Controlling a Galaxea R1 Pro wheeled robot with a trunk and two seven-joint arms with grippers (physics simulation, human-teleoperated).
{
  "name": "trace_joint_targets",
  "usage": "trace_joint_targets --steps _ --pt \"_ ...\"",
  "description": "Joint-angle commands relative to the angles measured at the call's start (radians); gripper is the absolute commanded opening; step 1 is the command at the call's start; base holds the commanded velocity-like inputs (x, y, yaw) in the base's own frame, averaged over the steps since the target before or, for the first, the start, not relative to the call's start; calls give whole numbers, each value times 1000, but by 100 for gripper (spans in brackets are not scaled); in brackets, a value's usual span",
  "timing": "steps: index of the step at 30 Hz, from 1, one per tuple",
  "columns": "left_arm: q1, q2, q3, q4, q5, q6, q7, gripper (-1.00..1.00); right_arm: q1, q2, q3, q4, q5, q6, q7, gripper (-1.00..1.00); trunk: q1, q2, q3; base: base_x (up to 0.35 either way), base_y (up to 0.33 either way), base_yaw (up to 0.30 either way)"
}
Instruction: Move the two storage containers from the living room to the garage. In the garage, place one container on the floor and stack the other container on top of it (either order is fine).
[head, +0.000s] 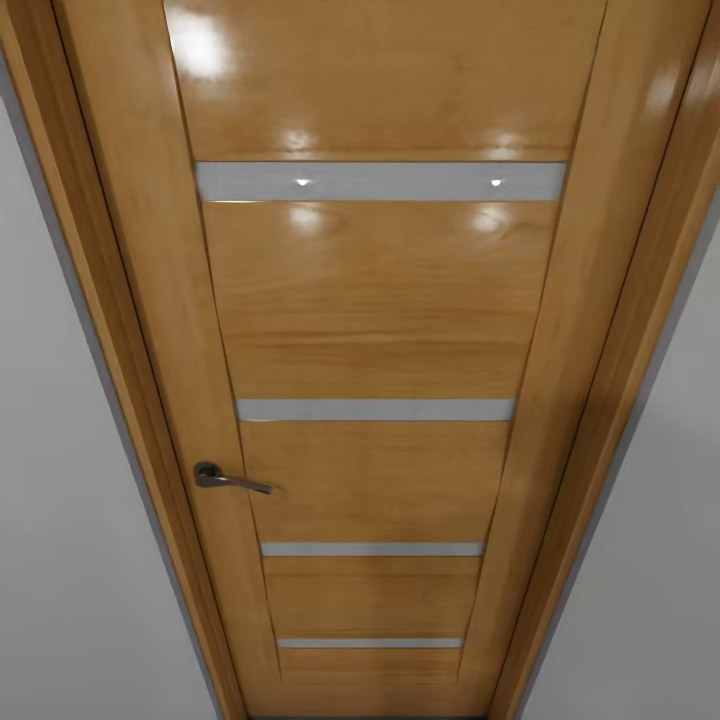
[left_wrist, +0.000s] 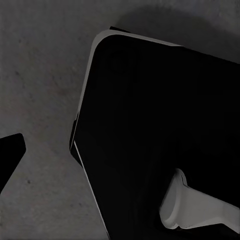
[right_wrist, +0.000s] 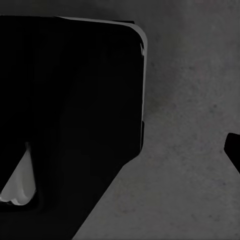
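Straight ahead of my head camera: a closed wooden door (head: 375, 330), glossy honey-brown, with four grey horizontal strips across its panel. Dark lever handle (head: 228, 479) on its left side. Wood frame (head: 120, 330) around it, plain white wall (head: 50, 500) on both sides. Ceiling lights glint on the upper panel.

Left wrist camera looks down on dark grey, speckled concrete floor (left_wrist: 40, 100). A large black rounded body with a pale edge (left_wrist: 150, 125), part of my own machine, lies over it; a white fitting (left_wrist: 195, 210) juts from it.

Right wrist camera: same rough floor (right_wrist: 190, 125), another black rounded body (right_wrist: 70, 110).

Pincers: cannot tell for either whether the fingers are apart or together. Storage containers not located from these views.
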Motion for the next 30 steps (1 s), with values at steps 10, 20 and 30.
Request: trace_joint_targets --steps 10,20,30 --pt "0 -3 -1 0 -1 -3 1 100 0 -11 -3 -3 -4 6 0 100 0 0 0 0 0 0" --pt "0 -3 -1 -2 -5 -6 -5 100 0 -7 54 -347 145 75 5 100 0 0 0 0 0 0" --pt "0 -5 -1 -2 -5 -7 -2 100 0 6 68 -890 277 474 12 100 0 0 0 0 0 0"
